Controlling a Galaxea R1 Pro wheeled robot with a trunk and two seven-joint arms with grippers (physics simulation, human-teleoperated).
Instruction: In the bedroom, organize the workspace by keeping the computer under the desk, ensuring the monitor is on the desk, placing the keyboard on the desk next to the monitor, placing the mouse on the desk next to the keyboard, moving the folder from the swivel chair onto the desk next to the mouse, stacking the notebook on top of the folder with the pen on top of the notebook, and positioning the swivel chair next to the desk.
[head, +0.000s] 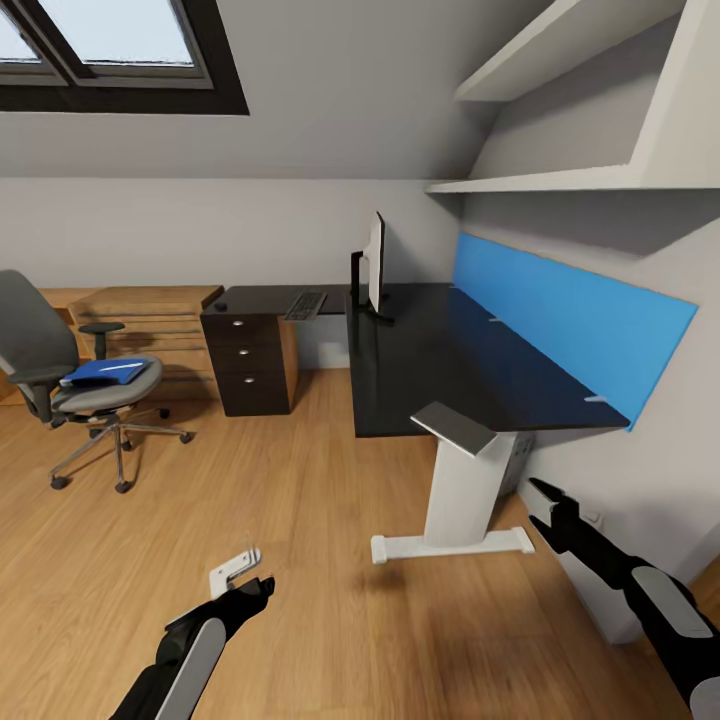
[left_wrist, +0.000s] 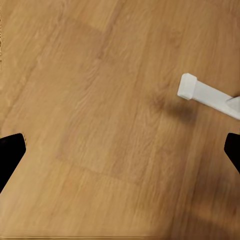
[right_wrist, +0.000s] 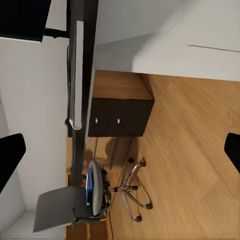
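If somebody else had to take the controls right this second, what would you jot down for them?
Left gripper and right gripper: both open, holding nothing, well above the floor.
Desk: monitor stands on it, keyboard lies nearby on the top.
Swivel chair: away from the desk, with the blue folder on its seat.
Done: monitor and keyboard on the desk.
Left: move the folder to the desk, stack notebook and pen on it, and bring the chair alongside. Mouse, notebook, pen and computer I cannot make out from here.
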